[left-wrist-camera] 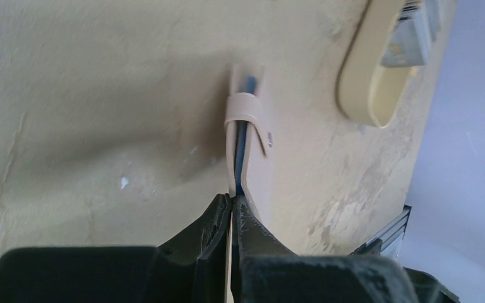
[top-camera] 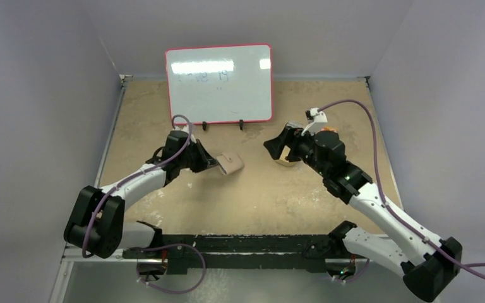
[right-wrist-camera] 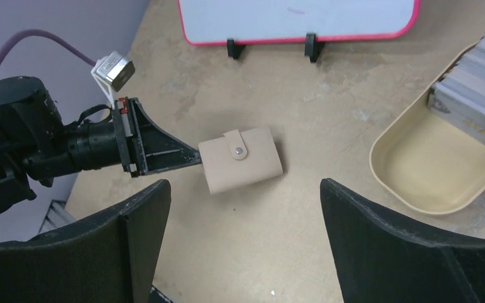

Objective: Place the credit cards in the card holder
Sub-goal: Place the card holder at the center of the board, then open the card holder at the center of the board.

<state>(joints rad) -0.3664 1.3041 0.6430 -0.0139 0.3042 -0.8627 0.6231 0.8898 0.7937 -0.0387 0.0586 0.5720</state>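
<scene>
**Left fingers**: pressed together, pinching one edge of the card holder.

**Right fingers**: spread wide and empty in the lower corners of the right wrist view, poised above the surface.

**Step in hand (judged):** between cards. The left arm steadies the holder and the right is free to fetch.

**Next move (judged):**
- Pick one thin card by its edge from the stack of grey credit cards in the tan oval dish at frame right.
- Open the flap first.

**Card holder:**
- At frame centre, tan and leather-like, folded shut.
- A tab with a metal snap crosses the front.
- Seen edge-on, a light blue card shows between the covers.
- It is held clear of the surface.
</scene>
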